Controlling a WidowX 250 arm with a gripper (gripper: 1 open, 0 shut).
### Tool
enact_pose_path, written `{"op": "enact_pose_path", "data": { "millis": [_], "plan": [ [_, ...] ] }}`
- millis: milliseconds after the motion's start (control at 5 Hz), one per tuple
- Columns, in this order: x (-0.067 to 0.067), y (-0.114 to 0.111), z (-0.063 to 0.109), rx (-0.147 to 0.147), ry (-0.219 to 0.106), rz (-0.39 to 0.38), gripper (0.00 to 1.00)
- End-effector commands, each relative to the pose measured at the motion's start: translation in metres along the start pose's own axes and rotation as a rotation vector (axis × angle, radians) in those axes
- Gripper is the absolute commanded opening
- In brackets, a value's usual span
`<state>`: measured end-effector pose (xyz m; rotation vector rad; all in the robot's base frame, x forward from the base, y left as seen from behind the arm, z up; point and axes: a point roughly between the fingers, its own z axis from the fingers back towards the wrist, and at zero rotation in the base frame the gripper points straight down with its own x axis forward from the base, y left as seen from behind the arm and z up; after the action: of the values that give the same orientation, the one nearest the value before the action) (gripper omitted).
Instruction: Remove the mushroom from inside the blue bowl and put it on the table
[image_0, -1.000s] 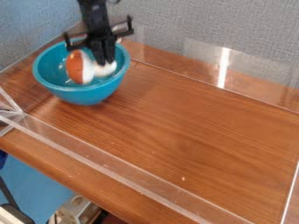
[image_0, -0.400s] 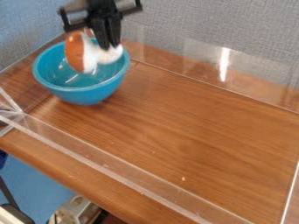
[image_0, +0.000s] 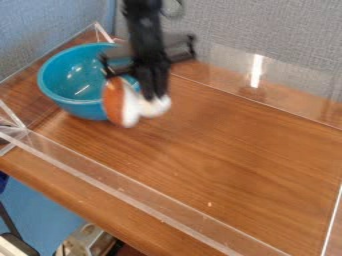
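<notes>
A lab-style robot test bench is showing here: a glossy wood-grain table (image_0: 227, 150) is lying beneath the pincer (image_0: 147, 98), fenced by low clear acrylic walls (image_0: 254, 70). Behind the pincer, a grey fabric partition (image_0: 267, 25) is closing off the back. Toy props are standing in for real kitchenware.

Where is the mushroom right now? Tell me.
In the camera view, the mushroom hangs in the shut gripper, just right of the blue bowl and above the table, left of centre.
</notes>
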<state>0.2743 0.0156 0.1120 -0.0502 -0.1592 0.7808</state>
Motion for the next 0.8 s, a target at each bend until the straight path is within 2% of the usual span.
{"op": "enact_pose_path", "data": {
  "millis": [0, 200, 400, 600],
  "plan": [
    [-0.008, -0.006, -0.017, -0.011, -0.002, 0.005, 0.00],
    [-0.013, -0.004, -0.034, -0.007, 0.016, -0.021, 0.00],
    [-0.011, 0.000, -0.023, -0.032, 0.039, -0.146, 0.00],
    [-0.007, 0.002, -0.013, -0.041, 0.050, -0.221, 0.00]
  ]
}}
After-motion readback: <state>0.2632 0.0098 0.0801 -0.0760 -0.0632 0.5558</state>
